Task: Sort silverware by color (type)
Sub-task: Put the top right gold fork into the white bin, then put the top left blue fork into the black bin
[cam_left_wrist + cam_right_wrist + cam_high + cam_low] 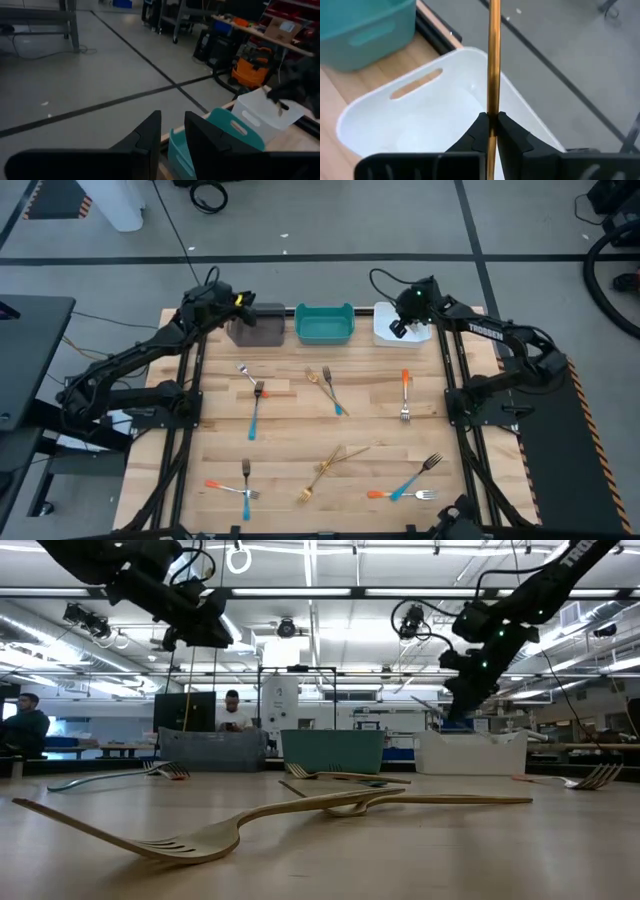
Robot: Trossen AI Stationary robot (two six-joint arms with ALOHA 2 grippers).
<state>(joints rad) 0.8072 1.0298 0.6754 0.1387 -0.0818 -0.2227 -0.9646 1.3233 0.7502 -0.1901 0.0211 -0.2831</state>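
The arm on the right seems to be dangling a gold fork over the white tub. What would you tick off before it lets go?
1. Gold fork between the right gripper's fingers: ok, pinched by its handle.
2. Fork above the white bin: ok, the bin's inside lies directly behind it in the right wrist view.
3. White bin free of wrong-coloured forks: ok for the part that shows; the rest is hidden.
4. Left gripper out of the way: ok, it hangs over the grey bin, past the teal bin.
5. Fork clear of the bin's rim: cannot tell, its lower end is hidden.
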